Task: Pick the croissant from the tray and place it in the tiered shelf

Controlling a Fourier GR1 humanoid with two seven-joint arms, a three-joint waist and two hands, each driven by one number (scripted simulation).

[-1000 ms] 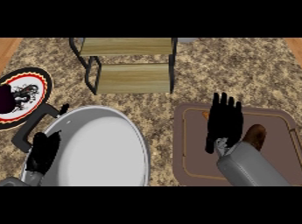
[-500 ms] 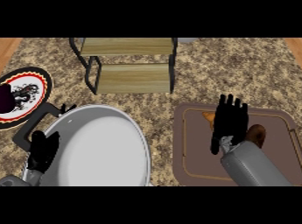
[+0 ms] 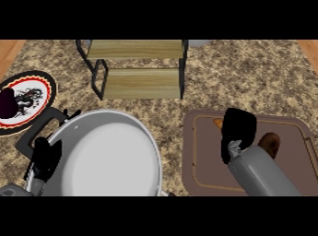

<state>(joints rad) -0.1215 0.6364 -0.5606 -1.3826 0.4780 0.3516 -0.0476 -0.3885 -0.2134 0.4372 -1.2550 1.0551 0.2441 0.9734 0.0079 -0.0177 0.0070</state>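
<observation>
Centrally, lower right of frame: flat brown rectangular tray (image 3: 304,152) with rounded corners, its bottom edge cut by the frame's lower limit. On it, right of centre: brown rounded item, partly hidden behind the grey forearm. Right hand (image 3: 238,127): over the tray's upper middle, back toward the viewer, right over the croissant; whether its fingers are spread or curled cannot be told. A small orange patch of the croissant shows at the hand's upper left edge.

Upper centre: two-level wooden tiered shelf (image 3: 142,83) with black metal frame, both boards bare, well apart from the tray with speckled counter between.

Lower left: large round grey pan (image 3: 107,156) with black handle, its rim near the tray's left edge. Left hand (image 3: 43,159): resting at the pan's left rim, fingers relaxed, holding nothing.

Far left edge: round black-and-white patterned plate (image 3: 21,103) with red-and-yellow rim.
</observation>
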